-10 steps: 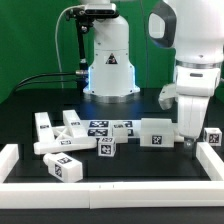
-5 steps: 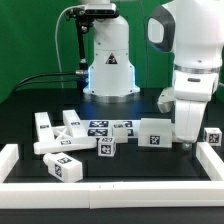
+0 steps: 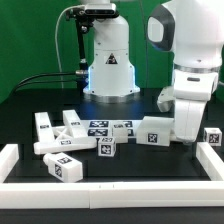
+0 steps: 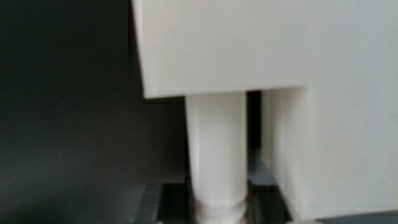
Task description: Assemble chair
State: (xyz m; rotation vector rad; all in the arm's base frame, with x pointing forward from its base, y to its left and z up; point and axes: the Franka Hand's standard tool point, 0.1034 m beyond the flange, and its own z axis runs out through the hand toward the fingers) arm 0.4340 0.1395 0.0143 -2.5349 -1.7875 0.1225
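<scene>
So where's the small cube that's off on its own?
At the exterior view's far right: the small tagged cube sits just outside the border rail there, with the arm between it and the bigger tagged block.

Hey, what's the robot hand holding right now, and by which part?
It seems to grip the tagged white chair piece by a slim post between the fingers of the hand.

Possibly a warning triangle (image 3: 110,68) on robot base (image 3: 108,42); nothing legible.

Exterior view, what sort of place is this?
Probably a robotics lab bench: a robot arm over a black table, a low white border rail around it, and tag-marked white chair pieces.
</scene>
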